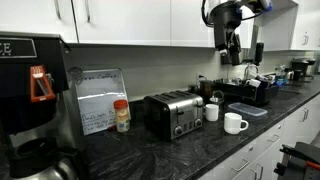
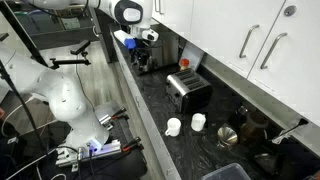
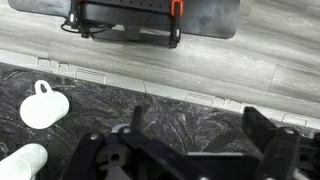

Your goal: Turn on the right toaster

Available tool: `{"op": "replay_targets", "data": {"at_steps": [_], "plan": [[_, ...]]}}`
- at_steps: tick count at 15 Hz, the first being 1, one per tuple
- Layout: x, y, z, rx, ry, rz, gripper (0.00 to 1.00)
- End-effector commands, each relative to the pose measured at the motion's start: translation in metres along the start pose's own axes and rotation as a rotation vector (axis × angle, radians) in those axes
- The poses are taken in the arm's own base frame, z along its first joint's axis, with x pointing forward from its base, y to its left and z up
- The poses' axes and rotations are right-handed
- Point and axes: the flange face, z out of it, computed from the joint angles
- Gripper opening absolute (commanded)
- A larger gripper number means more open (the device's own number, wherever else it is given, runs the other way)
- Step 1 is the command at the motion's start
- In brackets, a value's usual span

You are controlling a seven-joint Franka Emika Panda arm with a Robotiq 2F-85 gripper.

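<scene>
The toaster (image 1: 172,115) is a wide box with dark sides and a shiny silver front with levers and knobs. It stands mid-counter in both exterior views (image 2: 188,92) and does not show in the wrist view. My gripper (image 1: 232,52) hangs high above the counter, well away from the toaster and near the mugs. It also shows in an exterior view (image 2: 140,42). In the wrist view my gripper (image 3: 198,135) is open and empty, with dark marble counter between the fingers.
Two white mugs (image 1: 211,112) (image 1: 235,123) stand beside the toaster and also show in the wrist view (image 3: 43,105) (image 3: 25,160). A coffee machine (image 1: 30,90) and a spice jar (image 1: 122,116) stand on the toaster's other side. White cabinets (image 1: 130,18) hang above. The counter edge (image 3: 190,97) drops to a wood floor.
</scene>
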Motion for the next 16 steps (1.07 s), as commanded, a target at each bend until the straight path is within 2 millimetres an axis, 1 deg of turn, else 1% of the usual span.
{"op": "replay_targets", "data": {"at_steps": [1, 9, 11, 13, 16], "plan": [[0.000, 0.000, 0.000, 0.000, -0.001, 0.000, 1.00], [0.000, 0.000, 0.000, 0.000, -0.001, 0.000, 1.00], [-0.001, 0.001, 0.000, 0.012, 0.030, -0.030, 1.00], [0.004, 0.013, 0.006, 0.018, 0.053, -0.052, 1.00], [0.016, 0.041, 0.017, 0.014, 0.090, -0.084, 1.00]]}}
